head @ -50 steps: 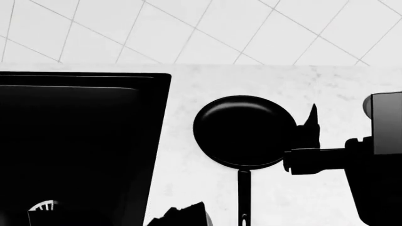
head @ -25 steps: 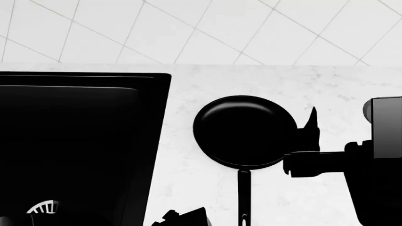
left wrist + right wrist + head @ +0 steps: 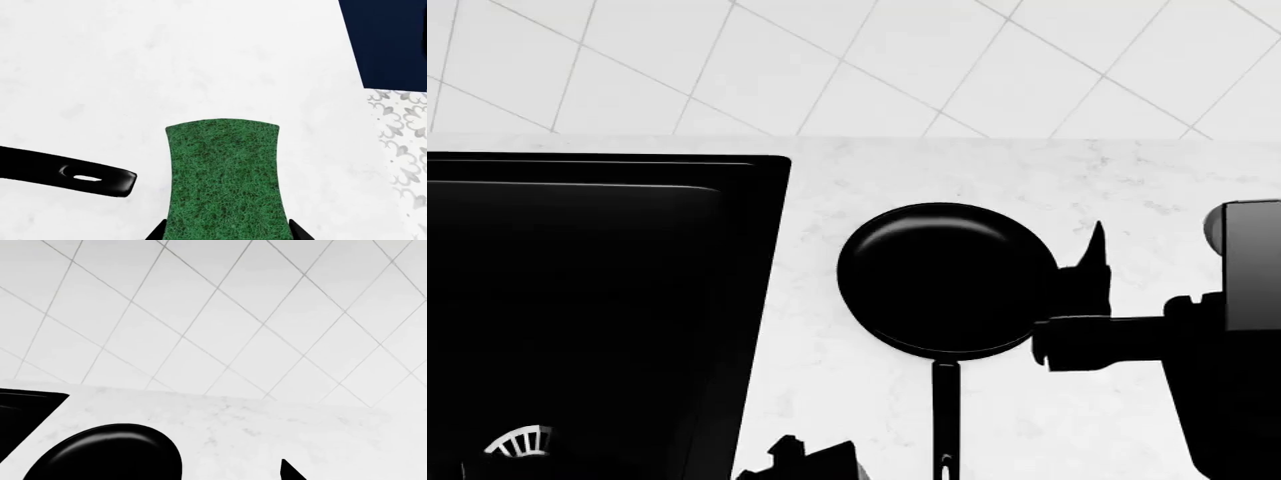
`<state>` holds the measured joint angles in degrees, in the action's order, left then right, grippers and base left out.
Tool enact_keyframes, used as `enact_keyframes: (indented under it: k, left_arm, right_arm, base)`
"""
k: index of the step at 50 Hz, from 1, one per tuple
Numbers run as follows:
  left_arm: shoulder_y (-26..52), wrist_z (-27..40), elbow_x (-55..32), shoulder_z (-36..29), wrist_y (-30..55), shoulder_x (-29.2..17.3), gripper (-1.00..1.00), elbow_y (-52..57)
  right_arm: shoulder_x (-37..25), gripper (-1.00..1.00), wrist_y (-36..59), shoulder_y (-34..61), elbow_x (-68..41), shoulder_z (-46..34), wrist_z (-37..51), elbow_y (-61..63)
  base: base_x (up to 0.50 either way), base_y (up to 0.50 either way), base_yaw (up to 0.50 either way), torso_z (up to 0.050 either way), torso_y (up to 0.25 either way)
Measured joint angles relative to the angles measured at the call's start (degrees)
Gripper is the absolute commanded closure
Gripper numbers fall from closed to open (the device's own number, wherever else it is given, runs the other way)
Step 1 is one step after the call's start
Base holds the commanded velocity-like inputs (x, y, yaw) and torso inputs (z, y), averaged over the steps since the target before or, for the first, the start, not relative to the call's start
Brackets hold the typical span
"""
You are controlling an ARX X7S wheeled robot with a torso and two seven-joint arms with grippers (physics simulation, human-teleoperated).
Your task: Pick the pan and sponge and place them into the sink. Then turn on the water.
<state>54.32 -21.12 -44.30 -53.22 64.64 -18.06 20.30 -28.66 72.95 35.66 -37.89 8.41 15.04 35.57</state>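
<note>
Left wrist view: left tool is straddling the green-faced rectangular sponge, jaws apart; closing squarely on its sides seems wise.

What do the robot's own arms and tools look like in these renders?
Both are matte black and angular, with no cables or markings visible. The right arm shows a boxy black link, a light grey block above it, and a pointed, tapering tool finger. Only a jagged black piece of the left arm shows.
</note>
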Motion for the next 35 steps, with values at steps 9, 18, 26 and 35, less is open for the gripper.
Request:
enact_keyframes:
  k: [9, 18, 26, 35]
  left_arm:
    - [-1.2, 2.7, -3.5, 4.1, 1.4, -2.2, 1.00, 4.6]
    - [-2.6, 5.2, -7.7, 9.1, 2.6, -5.0, 1.00, 9.5]
    - [-4.0, 7.4, -10.9, 13.6, 2.8, -7.9, 1.00, 12.5]
    - [-3.8, 9.9, -13.6, 18.9, 3.2, -11.2, 1.00, 13.6]
  right_arm:
    - [-0.4, -1.00, 0.6, 0.4, -0.5, 0.6, 0.3, 0.2]
    - [-0.4, -1.00, 1.0, 1.3, -0.8, 0.7, 0.8, 0.0]
    - [-0.1, -1.00, 2.3, 2.2, -1.1, 0.1, 1.5, -0.8]
    - [1.7, -1.00, 6.3, 4.0, -2.8, -0.3, 2.5, -2.5]
  base:
    - [0.00, 0.00, 0.00, 0.000, 0.000]
    - [0.00, 0.00, 0.00, 0.000, 0.000]
    - [0.00, 0.00, 0.00, 0.000, 0.000]
    - [0.00, 0.00, 0.00, 0.000, 0.000]
